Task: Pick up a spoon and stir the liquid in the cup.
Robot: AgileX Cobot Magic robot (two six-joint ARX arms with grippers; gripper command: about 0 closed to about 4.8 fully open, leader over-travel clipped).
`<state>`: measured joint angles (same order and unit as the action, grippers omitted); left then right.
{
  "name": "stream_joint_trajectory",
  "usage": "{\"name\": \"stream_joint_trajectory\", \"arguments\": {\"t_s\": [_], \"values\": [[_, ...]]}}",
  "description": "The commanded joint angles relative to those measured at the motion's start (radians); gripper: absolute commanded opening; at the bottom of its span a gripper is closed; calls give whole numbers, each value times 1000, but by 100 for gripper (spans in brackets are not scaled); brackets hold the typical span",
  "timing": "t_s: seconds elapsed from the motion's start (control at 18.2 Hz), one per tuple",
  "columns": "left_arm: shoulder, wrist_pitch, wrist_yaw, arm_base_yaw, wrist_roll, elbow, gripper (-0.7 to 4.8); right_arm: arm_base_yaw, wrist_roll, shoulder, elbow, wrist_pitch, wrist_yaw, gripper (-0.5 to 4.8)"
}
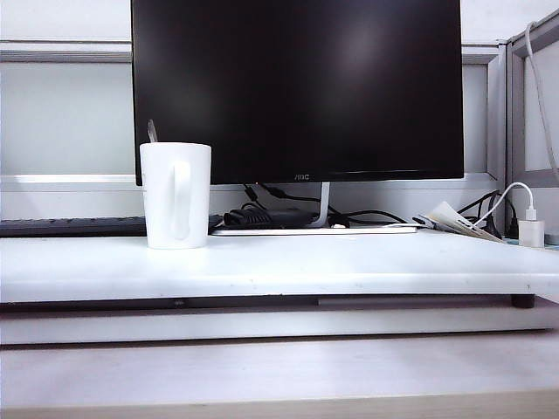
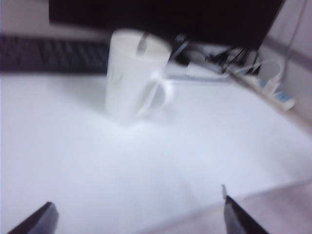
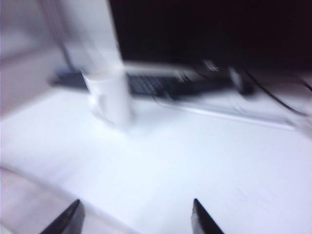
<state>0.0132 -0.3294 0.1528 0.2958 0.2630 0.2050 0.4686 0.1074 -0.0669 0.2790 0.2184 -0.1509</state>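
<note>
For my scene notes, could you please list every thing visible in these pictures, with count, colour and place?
cup: one, white, on the left of the white desk, handle facing the exterior camera
spoon: one, grey, standing in the cup, only the handle end shows
monitor: one, black, screen dark, behind the cup
keyboard: one, black, behind the cup at the left
cables: several, black, at the monitor stand
charger: one, white, with white cable, far right
desk: one, white
left pincer: one, black, open, empty, above the desk's near part
right pincer: one, black, open, empty, above the desk's near part
</note>
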Motion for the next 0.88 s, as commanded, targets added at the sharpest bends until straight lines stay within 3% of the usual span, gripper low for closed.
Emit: {"name": "stream_joint_trajectory", "arguments": {"t_s": [0.05,0.16,0.22,0.38,0.55,0.88], "values": [[0,26,-9,1,4,-59,309,0,5,-24,-162,-274,-28,166],[0,26,-23,1,3,-95,64,1,30,-21,-225,-275,-36,6],[0,29,-26,0,3,-118,-3,1,48,-21,-255,-276,-50,-2],[1,42,-34,0,-1,-160,-5,-1,49,-22,-275,-222,-22,-2],[2,42,-116,0,-1,-159,-4,0,49,-21,-275,-187,71,-1],[2,41,-111,0,-1,-159,-5,0,49,-20,-275,-189,70,-1]]}}
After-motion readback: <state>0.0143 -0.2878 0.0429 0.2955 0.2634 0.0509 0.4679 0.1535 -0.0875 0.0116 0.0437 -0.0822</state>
